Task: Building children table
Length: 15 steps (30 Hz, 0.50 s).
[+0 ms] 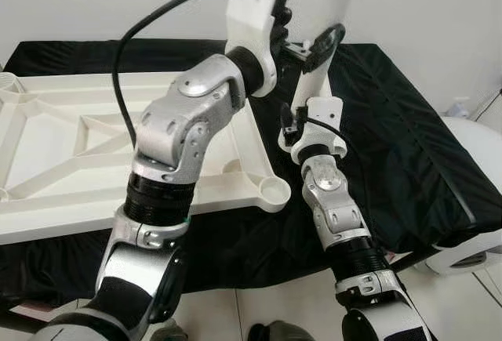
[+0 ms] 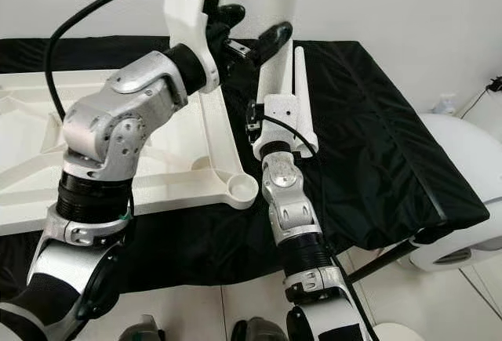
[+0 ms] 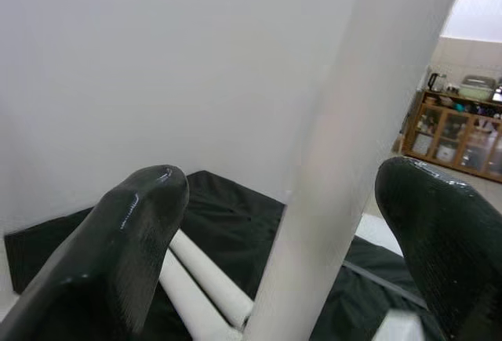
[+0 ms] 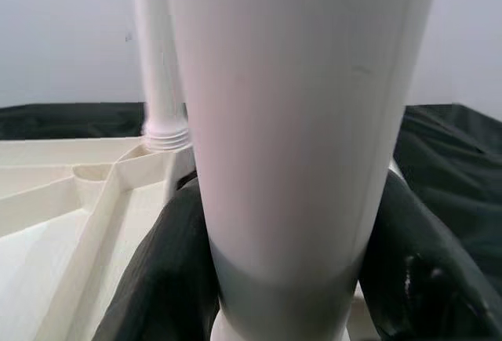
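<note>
- Nearest: empty corner socket (image 2: pixel 243 190) of the upturned white table top (image 1: pixel 55 176), which lies on a black cloth (image 2: pixel 376 145).
- Right gripper (image 4: pixel 290 278) is clamped around the lower part of an upright table leg (image 2: pixel 271 82), just behind that socket.
- Left gripper (image 2: pixel 251 35) spans the leg higher up with its fingers spread wide, not squeezing.
- Beyond: one leg (image 4: pixel 161 82) already stands in a far socket; spare legs (image 3: pixel 204 278) lie on the cloth.
- Recommended: keep the leg vertical, centre its end over the socket, then press or twist evenly.
</note>
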Motion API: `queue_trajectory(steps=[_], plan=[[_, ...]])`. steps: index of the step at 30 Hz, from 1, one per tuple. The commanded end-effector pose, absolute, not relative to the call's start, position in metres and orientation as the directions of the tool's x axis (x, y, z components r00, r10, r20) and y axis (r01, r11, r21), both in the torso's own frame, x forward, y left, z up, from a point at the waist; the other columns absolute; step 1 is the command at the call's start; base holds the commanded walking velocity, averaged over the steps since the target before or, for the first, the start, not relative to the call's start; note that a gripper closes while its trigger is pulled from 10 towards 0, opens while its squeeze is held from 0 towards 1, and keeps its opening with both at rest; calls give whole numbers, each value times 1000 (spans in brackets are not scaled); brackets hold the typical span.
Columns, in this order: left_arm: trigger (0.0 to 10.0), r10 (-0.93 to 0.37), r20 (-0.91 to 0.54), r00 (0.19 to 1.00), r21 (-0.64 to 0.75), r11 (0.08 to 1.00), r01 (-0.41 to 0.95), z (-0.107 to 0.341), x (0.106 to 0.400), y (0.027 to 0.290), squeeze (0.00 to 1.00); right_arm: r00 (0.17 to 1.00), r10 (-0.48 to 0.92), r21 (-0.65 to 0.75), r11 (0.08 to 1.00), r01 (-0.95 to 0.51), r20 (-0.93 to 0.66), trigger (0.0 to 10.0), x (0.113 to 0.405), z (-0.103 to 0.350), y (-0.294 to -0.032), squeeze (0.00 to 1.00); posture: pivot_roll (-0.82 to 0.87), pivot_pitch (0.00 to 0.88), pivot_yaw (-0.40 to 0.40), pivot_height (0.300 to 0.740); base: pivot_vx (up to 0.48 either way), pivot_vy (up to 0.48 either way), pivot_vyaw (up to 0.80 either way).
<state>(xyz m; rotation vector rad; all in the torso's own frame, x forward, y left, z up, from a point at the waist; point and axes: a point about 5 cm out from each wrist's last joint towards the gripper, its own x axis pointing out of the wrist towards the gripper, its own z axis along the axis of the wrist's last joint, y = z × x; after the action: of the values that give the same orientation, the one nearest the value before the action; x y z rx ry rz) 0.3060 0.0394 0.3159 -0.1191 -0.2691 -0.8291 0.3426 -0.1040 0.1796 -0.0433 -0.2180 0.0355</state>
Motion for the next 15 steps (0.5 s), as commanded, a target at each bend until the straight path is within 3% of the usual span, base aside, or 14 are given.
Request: queue_trajectory(steps=[1,2,8,15], plan=[[10000,-719,271,640,-6,663,748,310,305,44,1000,969,21,-31,999,-14,245,10000,345,186,-111,0,32,14,-75,740,0,0,0],[10000,-720,225,656,5,675,738,300,306,48,0,969,13,-27,1000,-6,248,10000,346,188,-115,0,36,16,-77,740,0,0,0],[10000,-710,-31,704,133,695,707,236,307,53,0,957,52,-47,998,-40,285,10000,347,202,-121,0,39,19,-82,740,0,0,0],[10000,-705,-139,695,258,652,713,202,298,53,0,946,134,-100,989,-109,296,10000,343,203,-119,0,46,15,-86,740,0,0,0]])
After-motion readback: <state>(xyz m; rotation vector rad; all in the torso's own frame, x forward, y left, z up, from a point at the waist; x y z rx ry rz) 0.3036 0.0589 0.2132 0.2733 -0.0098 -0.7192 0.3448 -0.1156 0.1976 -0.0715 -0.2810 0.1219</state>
